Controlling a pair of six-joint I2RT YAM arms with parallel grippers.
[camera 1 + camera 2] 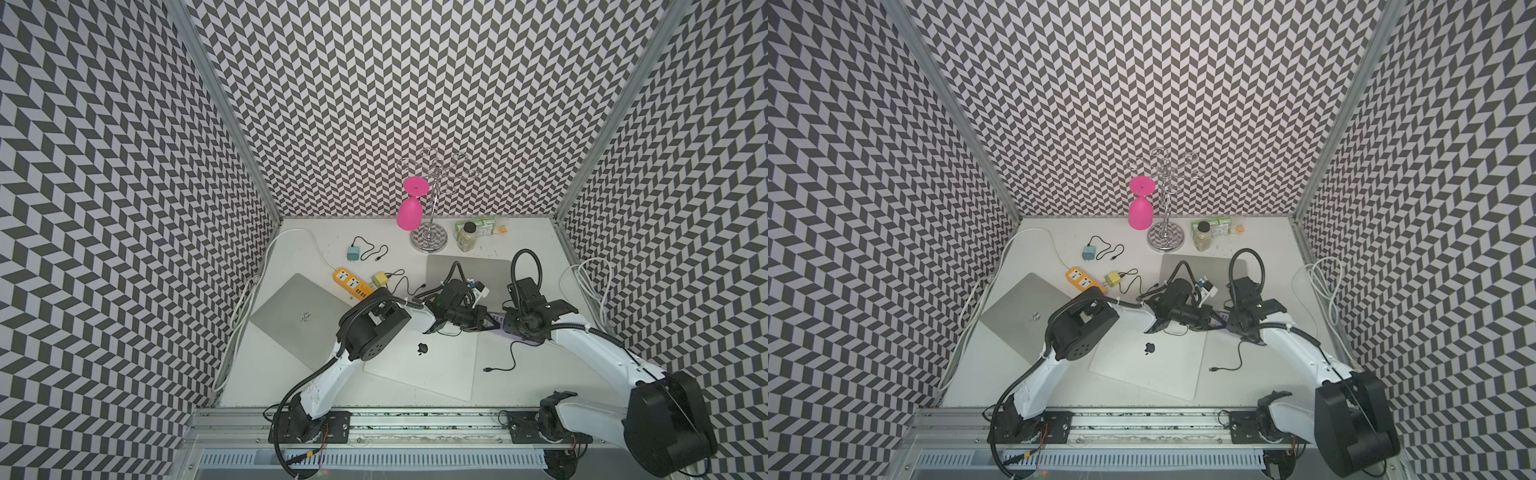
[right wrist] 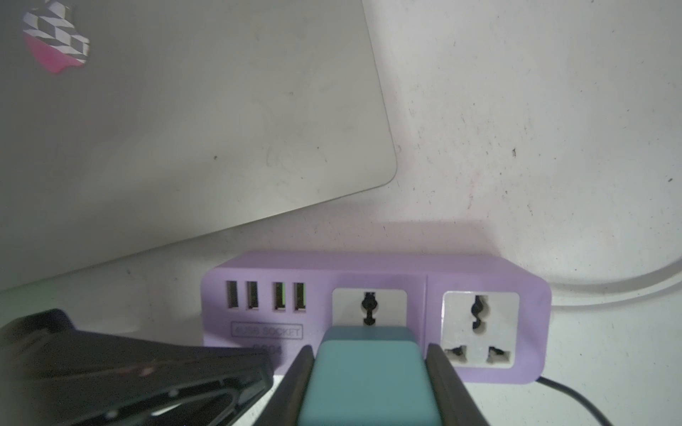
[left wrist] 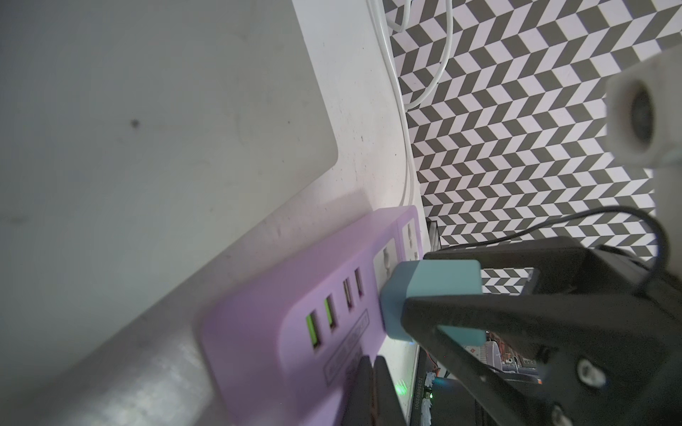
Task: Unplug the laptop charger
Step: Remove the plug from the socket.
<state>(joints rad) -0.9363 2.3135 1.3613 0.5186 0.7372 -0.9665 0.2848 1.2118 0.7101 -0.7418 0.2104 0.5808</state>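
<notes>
The laptop charger (image 2: 363, 380) is a teal block plugged into a socket of the purple power strip (image 2: 406, 265), which lies on the white table between two laptops. My right gripper (image 2: 371, 354) is shut on the charger, one black finger on each side. The left wrist view shows the same charger (image 3: 431, 284) in those fingers (image 3: 479, 310). My left gripper (image 3: 372, 372) is shut, its tips against the strip (image 3: 295, 287) near the USB ports. In both top views the two grippers meet over the strip (image 1: 496, 319) (image 1: 1223, 318). The charger's black cable (image 1: 505, 361) trails toward the table's front.
Three closed silver laptops lie at left (image 1: 299, 316), front middle (image 1: 436, 361) and back (image 1: 469, 270). An orange power strip (image 1: 353, 284) with a yellow adapter (image 1: 379, 279), a small teal adapter (image 1: 353, 253), a pink glass (image 1: 409, 212) on a rack, a bottle (image 1: 467, 237) and white cables (image 1: 590, 282) surround them.
</notes>
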